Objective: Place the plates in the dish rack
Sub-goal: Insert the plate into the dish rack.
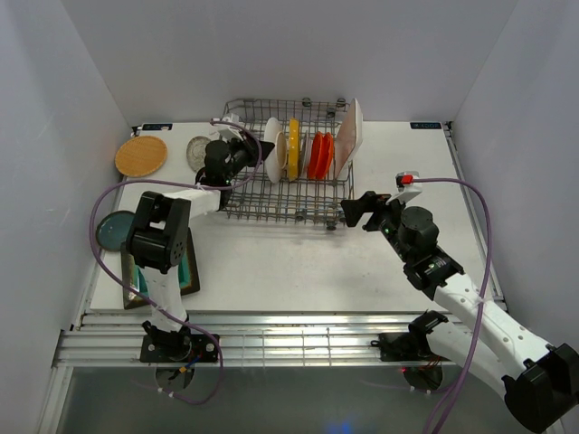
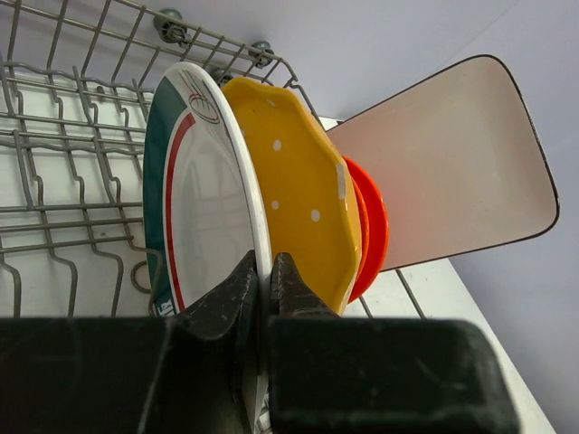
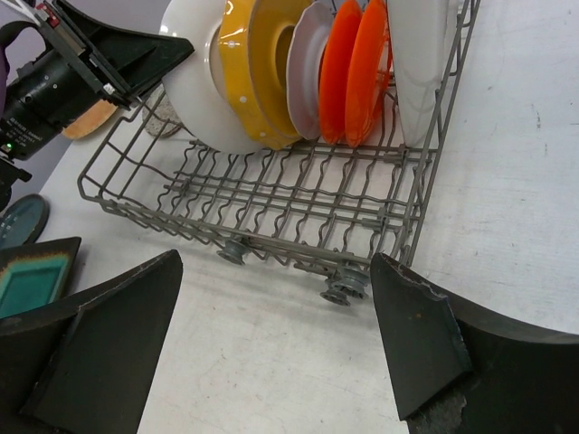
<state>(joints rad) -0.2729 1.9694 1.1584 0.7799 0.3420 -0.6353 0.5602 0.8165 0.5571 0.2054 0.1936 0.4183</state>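
My left gripper (image 2: 264,271) pinches the rim of the white green-rimmed plate (image 2: 204,199), which stands on edge just left of the yellow scalloped plate (image 2: 298,190); my right gripper (image 3: 276,262) hangs open, farther off.

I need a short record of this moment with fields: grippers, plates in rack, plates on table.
left gripper: shut on the white green-rimmed plate in the dish rack
right gripper: open, empty, near the rack
in rack also: yellow plate, pale grey plate, two orange-red plates, white rectangular plate
on table: wooden plate, glass plate, dark teal plate, square teal plate
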